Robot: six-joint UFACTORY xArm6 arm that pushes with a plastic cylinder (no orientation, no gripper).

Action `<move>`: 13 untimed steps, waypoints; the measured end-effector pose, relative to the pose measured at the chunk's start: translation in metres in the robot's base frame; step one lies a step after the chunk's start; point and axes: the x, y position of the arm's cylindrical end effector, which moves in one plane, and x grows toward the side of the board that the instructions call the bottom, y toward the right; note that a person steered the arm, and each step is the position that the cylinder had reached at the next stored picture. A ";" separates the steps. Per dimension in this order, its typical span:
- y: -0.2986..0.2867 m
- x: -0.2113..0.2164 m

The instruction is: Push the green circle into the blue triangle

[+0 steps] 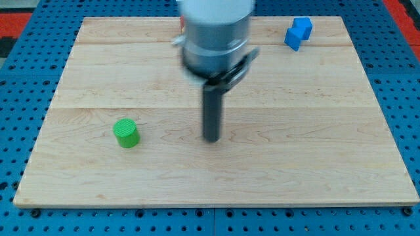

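The green circle (126,133) is a short green cylinder standing on the wooden board (315,151) at the view's lower left. The blue triangle (298,33) is a blue block near the board's top right edge; its shape is hard to make out. My tip (211,138) is down on the board near the middle, well to the right of the green circle and far below and left of the blue block. It touches neither block.
A red block (181,23) shows as a sliver at the board's top, mostly hidden behind the arm's grey body (216,33). The board lies on a blue pegboard (20,78).
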 end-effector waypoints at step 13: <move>0.173 -0.056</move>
